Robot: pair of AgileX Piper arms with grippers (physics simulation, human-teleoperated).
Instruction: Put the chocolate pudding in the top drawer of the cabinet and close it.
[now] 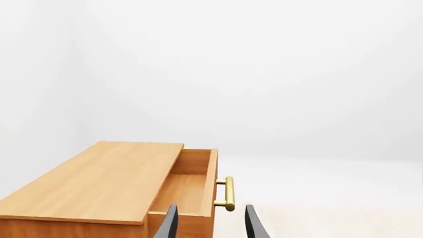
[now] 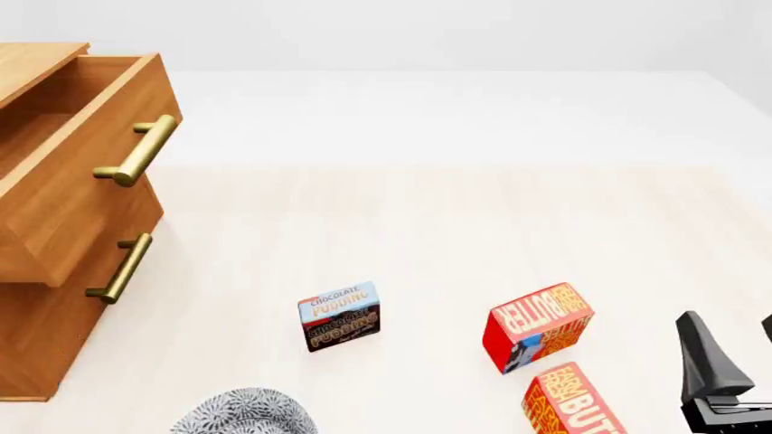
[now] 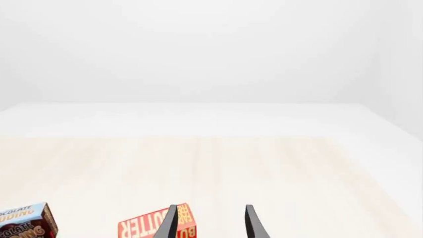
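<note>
Standing open, the top drawer [image 2: 75,172] of the cabinet [image 2: 42,325] waits, chocolate pudding [image 2: 339,316] on the table.
Right gripper [image 3: 211,223] is spread wide and empty, pudding off to its left beyond a red butter box [image 2: 538,327]; left gripper [image 1: 210,224], equally parted, faces the drawer's brass handle [image 1: 227,193].

Honey-brown wood with fine straight grain and a smooth satin finish on the cabinet [image 2: 49,334] and its top drawer [image 2: 72,194]. Polished brass, softly shining, on the bar handle [image 2: 136,152]. Pale, matt, faintly streaked wood-look tabletop [image 2: 399,235]. Printed cardboard, smooth, slightly glossy, on the chocolate pudding [image 2: 339,316] and the red butter boxes [image 2: 538,327]. Matt black plastic-looking fingers [image 3: 170,224] on the right tool [image 3: 210,224].
</note>
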